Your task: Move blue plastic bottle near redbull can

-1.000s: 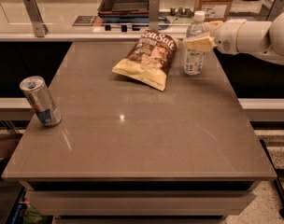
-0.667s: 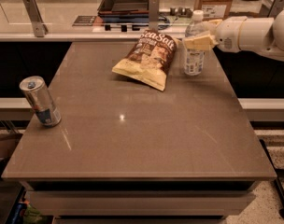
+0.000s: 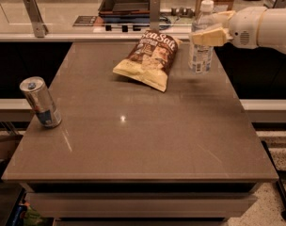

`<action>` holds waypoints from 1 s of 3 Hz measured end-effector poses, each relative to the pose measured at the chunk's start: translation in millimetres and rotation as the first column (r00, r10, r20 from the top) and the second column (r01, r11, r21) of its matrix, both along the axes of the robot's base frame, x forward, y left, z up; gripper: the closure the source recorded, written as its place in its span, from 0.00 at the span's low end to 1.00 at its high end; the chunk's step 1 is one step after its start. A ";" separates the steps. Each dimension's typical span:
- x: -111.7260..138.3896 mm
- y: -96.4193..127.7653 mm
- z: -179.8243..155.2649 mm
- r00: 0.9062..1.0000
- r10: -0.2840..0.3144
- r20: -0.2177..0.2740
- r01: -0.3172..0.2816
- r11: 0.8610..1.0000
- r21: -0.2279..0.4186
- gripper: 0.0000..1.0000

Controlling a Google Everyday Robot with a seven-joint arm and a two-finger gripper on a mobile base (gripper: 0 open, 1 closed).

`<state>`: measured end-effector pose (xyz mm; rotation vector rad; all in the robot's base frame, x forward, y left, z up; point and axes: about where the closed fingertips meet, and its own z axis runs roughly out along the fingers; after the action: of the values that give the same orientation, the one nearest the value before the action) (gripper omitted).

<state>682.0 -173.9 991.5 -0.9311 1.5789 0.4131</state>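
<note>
The blue plastic bottle (image 3: 200,54), clear with a white cap, is upright at the table's far right and seems to hang just above the top. My gripper (image 3: 208,35) comes in from the right on a white arm and is shut on the bottle's upper body. The redbull can (image 3: 41,102), silver and blue, stands near the table's left edge, far from the bottle.
A brown and cream chip bag (image 3: 150,58) lies on the far middle of the brown table (image 3: 147,140), left of the bottle. A counter with a dark tray (image 3: 126,1) and metal posts runs behind the table.
The bottle has risen a little in the gripper's hold and shifted slightly right. The can and the chip bag have not moved.
</note>
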 end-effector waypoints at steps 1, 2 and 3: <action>-27.0 20.6 16.1 0.999 0.042 0.025 -0.043 0.998 0.049 1.00; -45.8 54.1 25.2 0.993 0.113 0.039 -0.116 0.989 0.093 1.00; -57.8 87.4 30.4 0.984 0.176 0.040 -0.179 0.978 0.108 1.00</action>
<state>624.3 -86.5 1021.9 -0.9915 1.4352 0.6037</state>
